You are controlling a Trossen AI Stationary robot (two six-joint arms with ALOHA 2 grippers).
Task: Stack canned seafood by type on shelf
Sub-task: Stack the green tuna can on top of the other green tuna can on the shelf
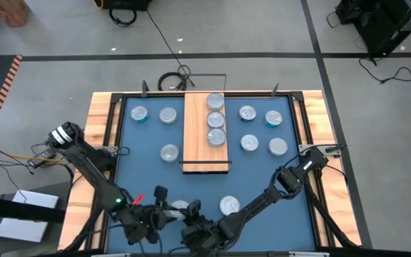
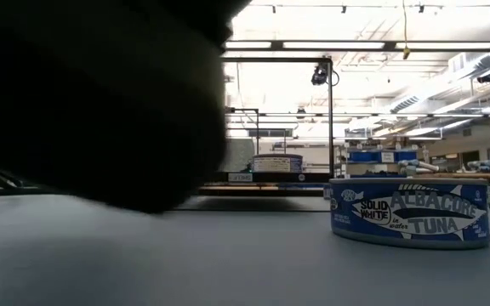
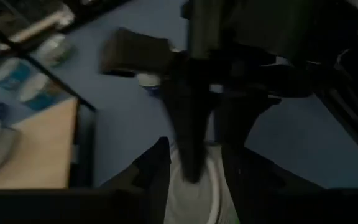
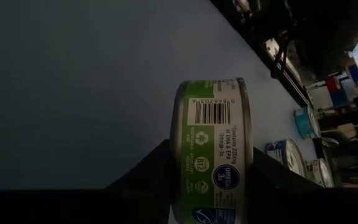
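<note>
The shelf point(image 1: 200, 143), a light-wood board, lies at the table's far middle with three tins point(image 1: 215, 120) in a row on it. Several more tins stand on the blue table on both sides of the shelf. Near the front edge, my right gripper point(image 1: 191, 220) is shut on a green-sided tin point(image 4: 211, 137). My left gripper point(image 1: 161, 205) is open beside it, its fingers point(image 3: 156, 167) on either side of that tin's silver top point(image 3: 211, 190). A blue tuna tin point(image 2: 411, 212) stands on its base close by. My right gripper pinches the green-sided tin between its two fingers, one on each flat end point(image 4: 176, 155). The barcode side wall point(image 4: 211, 112) faces the wrist camera. One finger point(image 3: 190, 124) lies across the silver top. Whether the tin rests on the table I cannot tell. Whether my left gripper touches the tin I cannot tell.
Loose tins stand left of the shelf point(image 1: 168, 115) and right of it point(image 1: 249, 143). The blue tuna tin point(image 1: 228, 205) is just right of both grippers. A wooden rim point(image 1: 100, 121) borders the table. A dark arm fills the low view's left half.
</note>
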